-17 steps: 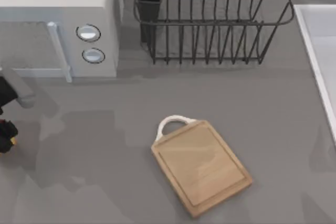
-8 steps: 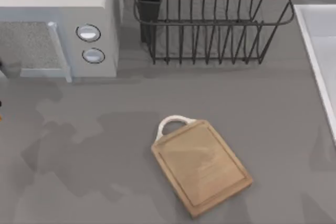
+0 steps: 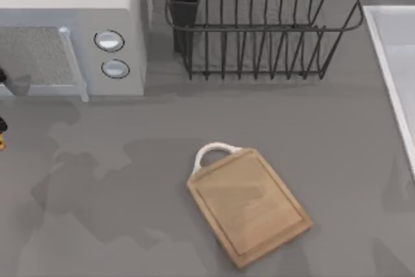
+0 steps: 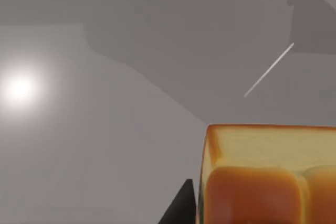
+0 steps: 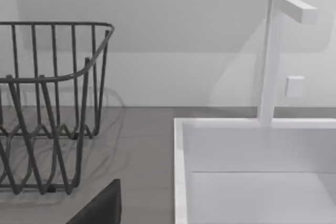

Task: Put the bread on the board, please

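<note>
The bread [image 4: 265, 174], an orange-golden toasted chunk, sits close up in the left wrist view above the grey counter. One black finger [image 4: 181, 209] of my left gripper [image 4: 262, 217] presses against its side, and the gripper is shut on the bread. In the top view a sliver of my left arm [image 3: 2, 81] shows at the far left edge, in front of the microwave. The board [image 3: 248, 207], light-brown wood with a white loop handle [image 3: 213, 152], lies bare and angled at the counter's lower middle, far to the right of that arm. A dark part of my right gripper [image 5: 100, 209] shows near the sink.
A grey microwave [image 3: 71, 30] stands at the back left. A black wire dish rack [image 3: 259, 24] stands at the back middle. A white sink [image 5: 252, 171] with a faucet [image 5: 273, 56] runs along the right edge. Open counter surrounds the board.
My left arm, which reached in at the left edge a second ago, has pulled back leftward, almost out of the top view. The board has not moved.
</note>
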Action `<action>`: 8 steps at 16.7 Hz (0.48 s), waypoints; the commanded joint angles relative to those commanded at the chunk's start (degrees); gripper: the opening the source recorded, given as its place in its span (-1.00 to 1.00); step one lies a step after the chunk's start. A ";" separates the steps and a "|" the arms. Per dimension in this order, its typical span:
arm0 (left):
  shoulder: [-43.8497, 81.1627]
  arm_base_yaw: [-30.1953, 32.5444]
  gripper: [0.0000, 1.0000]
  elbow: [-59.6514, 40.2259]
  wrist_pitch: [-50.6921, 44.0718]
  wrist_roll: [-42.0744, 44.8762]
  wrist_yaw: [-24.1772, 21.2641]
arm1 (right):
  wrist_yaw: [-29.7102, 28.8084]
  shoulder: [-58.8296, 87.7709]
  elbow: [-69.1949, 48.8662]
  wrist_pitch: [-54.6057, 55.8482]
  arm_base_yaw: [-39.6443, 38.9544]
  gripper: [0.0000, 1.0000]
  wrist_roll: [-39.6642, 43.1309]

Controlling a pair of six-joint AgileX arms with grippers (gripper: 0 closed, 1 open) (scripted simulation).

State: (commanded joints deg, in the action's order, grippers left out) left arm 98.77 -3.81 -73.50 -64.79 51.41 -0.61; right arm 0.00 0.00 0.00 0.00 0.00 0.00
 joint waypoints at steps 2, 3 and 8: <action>0.22 2.10 -1.00 0.10 -0.60 -5.00 0.17 | 0.00 0.00 0.00 0.00 0.00 1.00 0.00; 0.47 3.52 -1.00 0.12 -1.05 -8.50 0.29 | 0.00 0.00 0.00 0.00 0.00 1.00 0.00; 3.35 13.07 -1.00 -0.46 -4.32 -34.50 0.95 | 0.00 0.00 0.00 0.00 0.00 1.00 0.00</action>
State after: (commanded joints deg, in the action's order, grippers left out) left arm 102.12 9.26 -73.95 -69.11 16.91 0.34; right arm 0.00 0.00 0.00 0.00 0.00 0.00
